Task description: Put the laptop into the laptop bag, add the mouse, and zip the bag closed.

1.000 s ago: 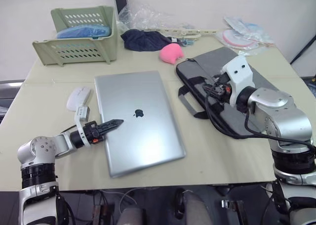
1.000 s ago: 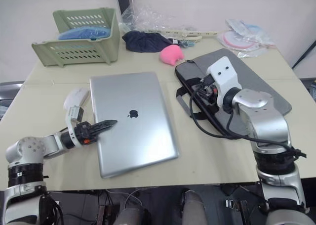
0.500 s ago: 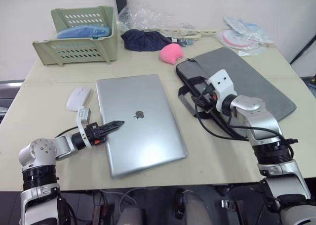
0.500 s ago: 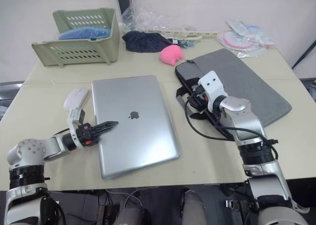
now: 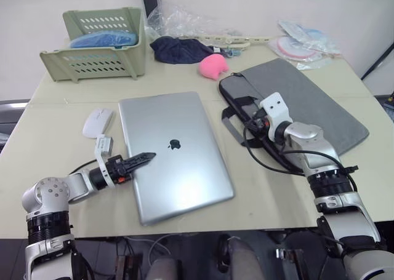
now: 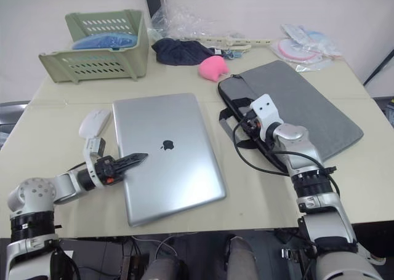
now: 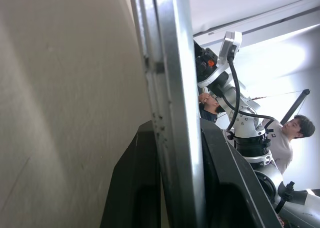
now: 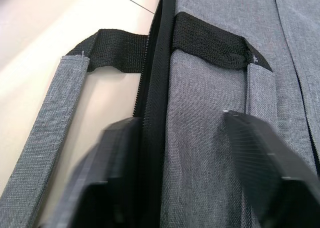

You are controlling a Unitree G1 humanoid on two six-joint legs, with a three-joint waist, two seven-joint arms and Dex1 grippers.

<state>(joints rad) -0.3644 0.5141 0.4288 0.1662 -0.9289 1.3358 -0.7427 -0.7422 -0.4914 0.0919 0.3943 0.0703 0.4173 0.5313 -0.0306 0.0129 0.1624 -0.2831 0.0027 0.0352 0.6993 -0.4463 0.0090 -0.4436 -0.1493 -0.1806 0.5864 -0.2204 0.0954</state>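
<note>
The silver laptop [image 5: 172,151] lies closed in the middle of the table. My left gripper [image 5: 140,160] is shut on its left edge; in the left wrist view the thin metal edge [image 7: 170,87] runs between the two black fingers [image 7: 135,188]. The white mouse [image 5: 98,122] rests just left of the laptop. The grey laptop bag [image 5: 308,101] lies flat to the right, handles toward the laptop. My right gripper [image 5: 254,122] hovers open at the bag's near-left zipper edge, its fingers [image 8: 255,153] astride the grey fabric [image 8: 210,102] beside a strap handle [image 8: 55,123].
A green basket [image 5: 101,43] stands at the back left. A dark navy cloth [image 5: 178,49] and a pink fuzzy lump [image 5: 213,65] lie behind the laptop, with plastic packets [image 5: 301,43] at the back right. A person [image 7: 292,133] is beyond the table.
My right arm has dropped and stretched out, bringing its gripper down to the bag's handle edge. The left gripper has stayed on the laptop's left edge.
</note>
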